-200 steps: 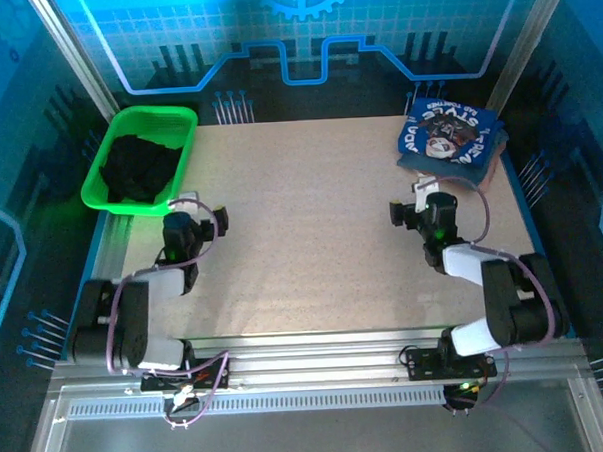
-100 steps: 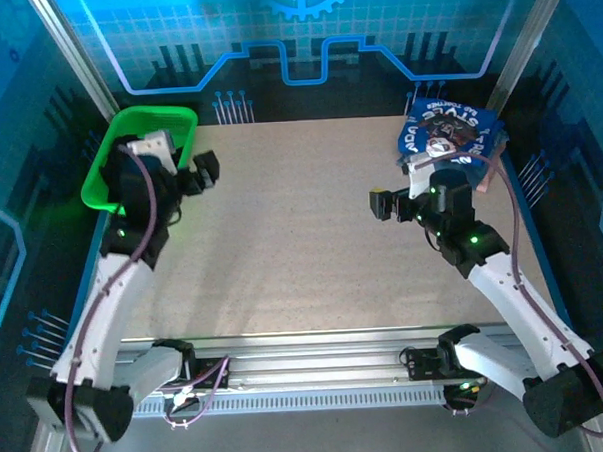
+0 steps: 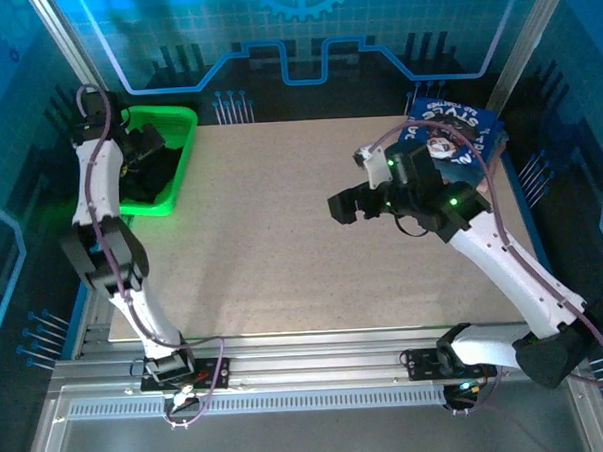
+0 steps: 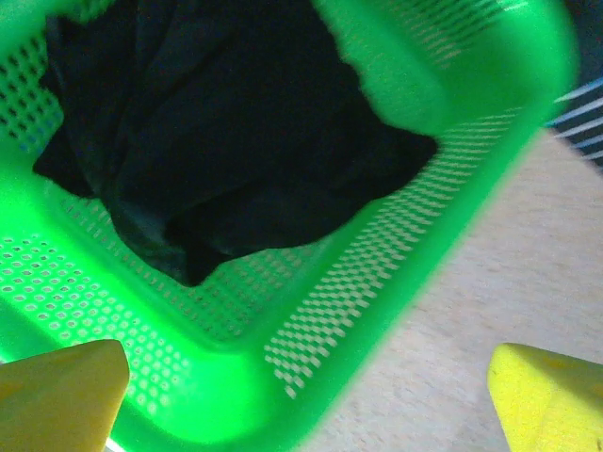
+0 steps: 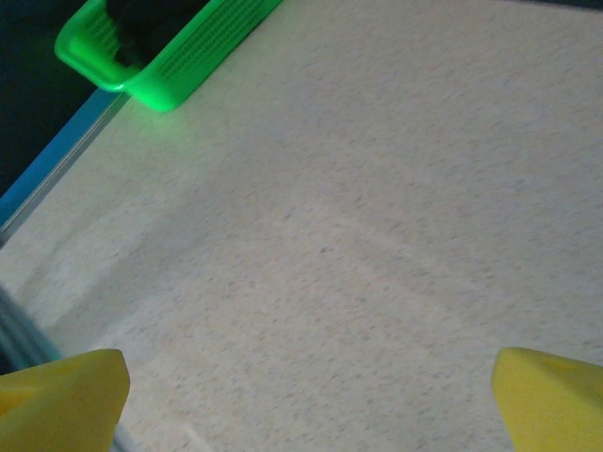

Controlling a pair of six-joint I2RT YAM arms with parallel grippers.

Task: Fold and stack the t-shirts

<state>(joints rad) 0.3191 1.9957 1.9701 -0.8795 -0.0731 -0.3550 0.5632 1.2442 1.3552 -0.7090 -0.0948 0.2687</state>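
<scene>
A black t-shirt [image 4: 217, 132] lies crumpled in the green basket [image 3: 183, 151] at the table's far left corner. My left gripper [image 3: 148, 155] hangs over that basket. In the left wrist view it [image 4: 301, 414] is open, its yellow fingertips [image 4: 57, 395] wide apart above the basket's near corner and holding nothing. A folded stack of blue t-shirts [image 3: 459, 129], the top one with white lettering and a dark print, sits at the far right. My right gripper [image 3: 352, 182] is open over the bare middle of the table [image 5: 320, 245], left of the stack.
The green basket [image 5: 179, 56] with the dark cloth shows at the far left of the right wrist view. The table's blue left rim [image 5: 57, 169] runs beside it. The arms' bases stand on the metal rail [image 3: 308, 366] at the near edge.
Both arms have risen from their folded rest. The left one swung out over the green basket. The right one reached up and left toward the table's middle. Both grippers stayed open.
</scene>
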